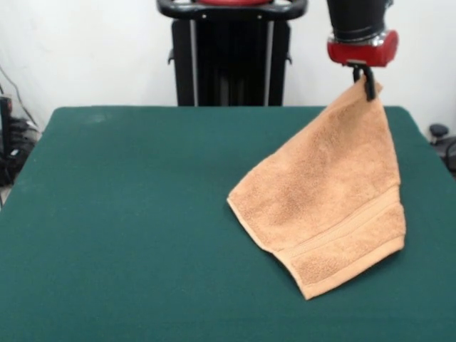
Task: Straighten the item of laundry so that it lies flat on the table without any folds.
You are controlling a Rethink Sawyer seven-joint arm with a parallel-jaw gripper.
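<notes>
- The towel [324,206] was the item under observation; we recorded it with one corner pinched in the gripper [368,84] and lifted clear of the table [128,214].
- We noted the gripper's black fingers closed on that top corner, just below the red collar of the arm [362,32], which entered the front view from the upper right.
- From the clamped corner, we observed the tan cloth hanging down and spreading into a broad, roughly triangular shape, widening toward the table.
- We saw the lower portion of the towel resting on the green tabletop in the right half of the picture, toward the camera side of the surface.
- We identified a woven band stripe running diagonally across the lower part of the cloth, close to the hemmed bottom edge, which sloped up toward the right.
- We observed the left edge of the towel running from its lowest corner up to a left-hand corner near the table's middle.
- We recorded the black pedestal [229,53] standing behind the far table edge, well apart from the towel.
- We noted a plain white wall [85,50] behind the pedestal.
</notes>
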